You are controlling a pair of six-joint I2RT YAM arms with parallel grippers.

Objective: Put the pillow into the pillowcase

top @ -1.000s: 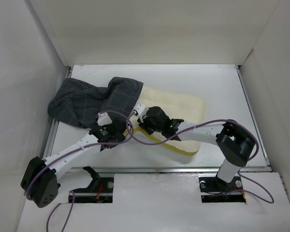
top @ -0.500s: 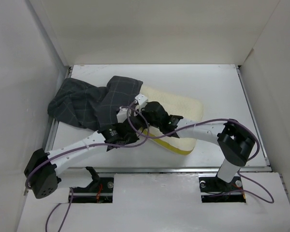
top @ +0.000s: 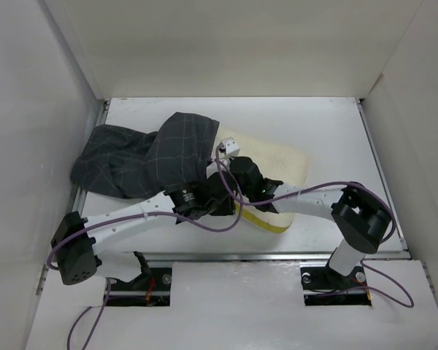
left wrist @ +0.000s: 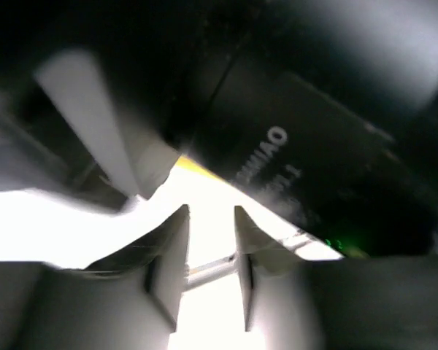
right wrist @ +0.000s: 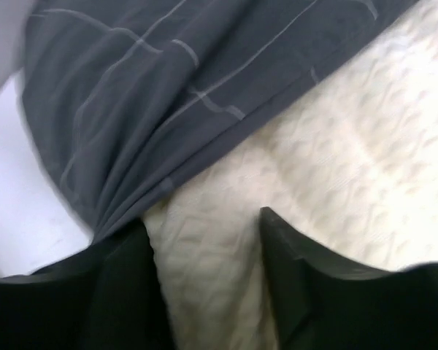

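The cream quilted pillow (top: pixel 281 157) lies across the table's middle, its yellow edge (top: pixel 266 222) toward me. The dark checked pillowcase (top: pixel 142 157) is bunched at the left, and its open end covers the pillow's left end. My right gripper (top: pixel 223 171) (right wrist: pixel 203 219) stands open over the pillow (right wrist: pixel 350 146), just below the pillowcase hem (right wrist: pixel 153 95), with nothing gripped. My left gripper (top: pixel 220 200) (left wrist: pixel 210 211) is at the pillow's near-left edge. Its black fingers are apart, with the bright table and metal rail showing between them.
White walls close in at the left (top: pixel 29 146), back and right. The right arm's black wrist (left wrist: pixel 314 146) sits right in front of the left gripper. Purple cables (top: pixel 226 222) loop over the pillow's near edge. A metal rail (top: pixel 241 255) marks the table's near edge.
The right gripper has gone from shut to open. The left arm moved right to the pillow's near edge, and the pillowcase's open end now lies further over the pillow.
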